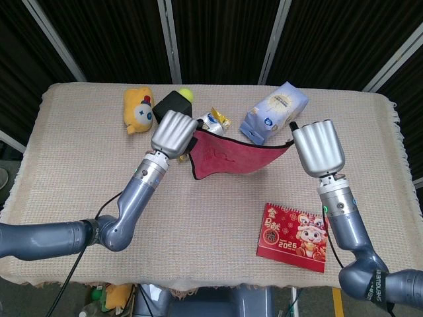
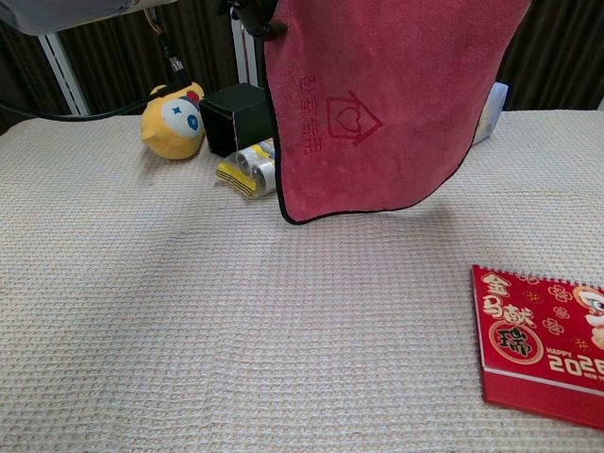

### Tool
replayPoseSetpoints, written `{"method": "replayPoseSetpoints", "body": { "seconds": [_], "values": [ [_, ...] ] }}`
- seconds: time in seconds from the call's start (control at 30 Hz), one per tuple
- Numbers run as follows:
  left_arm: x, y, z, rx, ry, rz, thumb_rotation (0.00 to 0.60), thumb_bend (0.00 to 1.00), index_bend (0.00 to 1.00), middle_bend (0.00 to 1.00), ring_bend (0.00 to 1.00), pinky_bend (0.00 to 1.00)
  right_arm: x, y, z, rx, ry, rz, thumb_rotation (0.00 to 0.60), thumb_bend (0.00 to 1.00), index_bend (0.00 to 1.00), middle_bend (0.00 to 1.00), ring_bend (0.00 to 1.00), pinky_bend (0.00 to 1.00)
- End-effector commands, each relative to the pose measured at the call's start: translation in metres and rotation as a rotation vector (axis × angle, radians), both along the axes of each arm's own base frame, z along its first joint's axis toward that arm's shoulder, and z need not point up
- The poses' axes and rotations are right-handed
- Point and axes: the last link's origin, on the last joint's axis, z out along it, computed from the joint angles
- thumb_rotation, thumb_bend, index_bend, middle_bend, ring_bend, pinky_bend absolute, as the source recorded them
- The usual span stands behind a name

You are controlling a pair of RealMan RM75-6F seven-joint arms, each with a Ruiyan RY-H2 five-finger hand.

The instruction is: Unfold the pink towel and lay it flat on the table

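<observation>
Above the counter (image 1: 79, 152), the pink towel (image 1: 225, 155) is hanging spread between both hands, clear of the surface. Left hand (image 1: 174, 134) fingers are pinching one top corner; right hand (image 1: 318, 148) fingers are pinching the other. Nearby, a red calendar (image 1: 294, 236) is lying flat.

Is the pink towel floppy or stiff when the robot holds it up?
Probably floppy: the pink towel sags in a curve between the left hand and right hand. Likely light, since it hangs from its top edge alone. In the chest view its free lower edge droops above the table, so it may swing.
</observation>
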Motion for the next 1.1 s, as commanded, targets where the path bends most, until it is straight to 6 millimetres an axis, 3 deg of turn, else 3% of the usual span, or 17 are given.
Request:
{"method": "replayPoseSetpoints", "body": {
  "seconds": [0.03,0.3,0.6,0.8,1.1],
  "values": [
    [0.003,0.004,-0.002,0.002,-0.003,0.002,0.6,0.72,0.71,0.71,0.69,0.69,0.001,-0.004,0.0,-0.007,-0.008,0.001,0.6,0.59,0.8,1.0,1.0,0.98],
    [0.019,0.016,-0.008,0.023,-0.008,-0.011,0.6,0.72,0.71,0.71,0.69,0.69,0.0,-0.022,0.003,-0.048,-0.033,-0.005,0.6,0.59,0.8,1.0,1.0,0.98],
    [0.024,0.025,-0.017,0.018,-0.021,-0.003,0.6,0.71,0.72,0.71,0.69,0.69,-0.004,-0.037,-0.004,-0.066,-0.028,-0.008,0.6,0.59,0.8,1.0,1.0,0.98],
    [0.008,0.013,-0.04,-0.038,0.039,-0.012,0.6,0.71,0.71,0.71,0.69,0.69,-0.017,-0.026,-0.017,-0.023,0.025,-0.019,0.6,0.59,0.8,1.0,1.0,0.98],
    [-0.002,-0.011,-0.051,-0.083,0.053,-0.048,0.6,0.71,0.71,0.71,0.69,0.69,-0.024,-0.006,-0.024,0.025,0.036,-0.02,0.6,0.59,0.8,1.0,1.0,0.98]
  ]
}}
